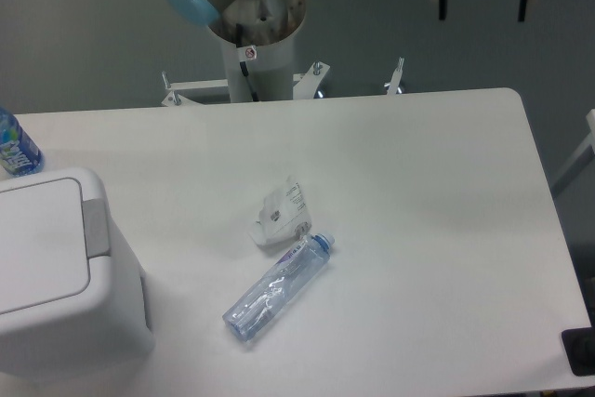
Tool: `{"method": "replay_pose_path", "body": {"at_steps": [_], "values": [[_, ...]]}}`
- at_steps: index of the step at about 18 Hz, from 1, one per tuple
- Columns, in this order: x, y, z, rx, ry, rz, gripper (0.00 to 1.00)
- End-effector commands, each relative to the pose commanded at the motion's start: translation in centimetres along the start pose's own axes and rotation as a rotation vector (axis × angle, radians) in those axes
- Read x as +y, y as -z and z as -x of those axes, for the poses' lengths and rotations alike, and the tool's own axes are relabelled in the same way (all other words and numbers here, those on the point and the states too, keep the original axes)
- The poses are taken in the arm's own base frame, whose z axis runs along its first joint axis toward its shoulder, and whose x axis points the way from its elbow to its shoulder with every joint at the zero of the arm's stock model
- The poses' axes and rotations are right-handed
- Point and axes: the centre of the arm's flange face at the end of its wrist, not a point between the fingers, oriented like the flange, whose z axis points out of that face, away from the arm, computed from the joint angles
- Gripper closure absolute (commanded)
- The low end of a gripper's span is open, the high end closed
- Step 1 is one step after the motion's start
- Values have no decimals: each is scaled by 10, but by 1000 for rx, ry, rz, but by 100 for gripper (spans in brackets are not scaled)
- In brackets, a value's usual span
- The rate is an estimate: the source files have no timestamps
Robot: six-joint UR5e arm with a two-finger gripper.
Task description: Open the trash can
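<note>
The trash can [74, 323] is a large boxy white bin at the table's front left corner. Its flat white lid [42, 244] lies shut, with a grey push tab [96, 227] along the lid's right edge. My gripper [483, 16] is the black part at the top right, past the table's far edge and far from the bin. Its two fingers are spread apart with nothing between them, so it is open. The arm's base column [253, 44] stands behind the table's far edge, with only the lowest joint showing.
A clear plastic bottle [279, 287] with a blue cap lies on its side mid-table. A crumpled white wrapper [282, 214] touches its cap end. A blue-labelled bottle [14, 143] stands at the left edge behind the bin. A black object [581, 352] sits at the front right corner.
</note>
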Motion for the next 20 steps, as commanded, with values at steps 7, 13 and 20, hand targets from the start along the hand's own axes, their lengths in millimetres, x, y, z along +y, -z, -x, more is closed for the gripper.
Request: {"method": "replay_pose_path", "body": {"at_steps": [7,13,20], "values": [[0,-1,-1,1,8,5,0],[-48,-13,-31,-25,323,-69,0],[-111,-51,-111,44,622,-137,0]]}}
